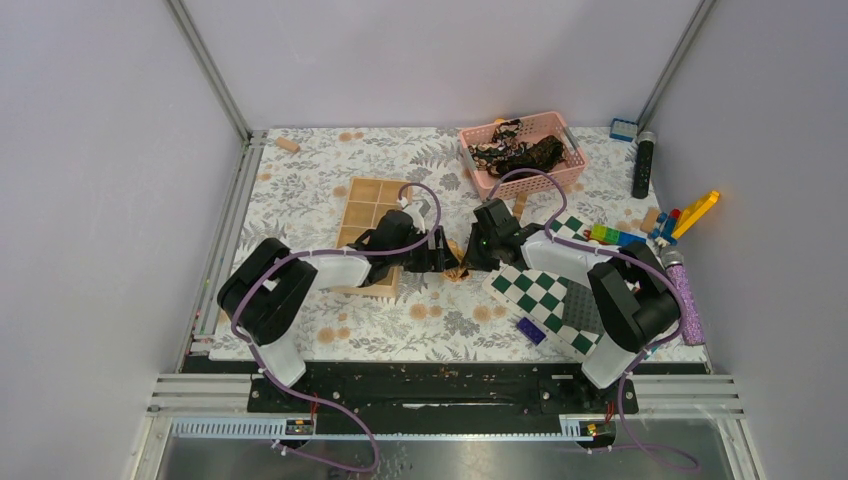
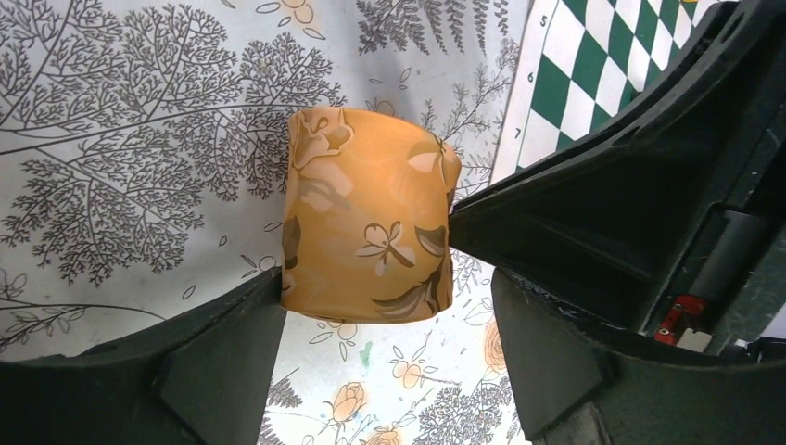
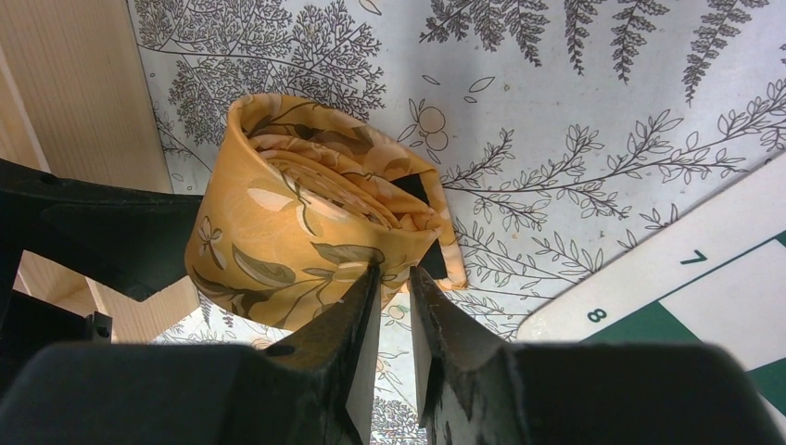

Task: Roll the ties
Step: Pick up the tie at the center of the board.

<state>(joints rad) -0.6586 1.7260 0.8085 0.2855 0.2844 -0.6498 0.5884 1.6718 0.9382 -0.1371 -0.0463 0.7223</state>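
The right end effector point(image 3: 391, 287) is pinching the rolled gold tie point(image 3: 297, 232) at its edge. The left end effector point(image 2: 385, 306) is gaping wide around it. It is looking soft and slippery, so squeeze its sides.

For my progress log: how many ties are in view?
At least 2. One golden tie, rolled, sits between the left gripper and right gripper; a dark tangled heap of ties fills the pink basket, where several may overlap.

A grey-and-orange floral cloth point(image 1: 430, 322) carries a green-and-white checkered board point(image 1: 528, 293) and a pale wooden tray with square compartments point(image 1: 368, 205). At the far side stands a pink plastic basket point(image 1: 530, 119), near a black cylinder point(image 1: 643, 165) and coloured toy bricks point(image 1: 697, 211).
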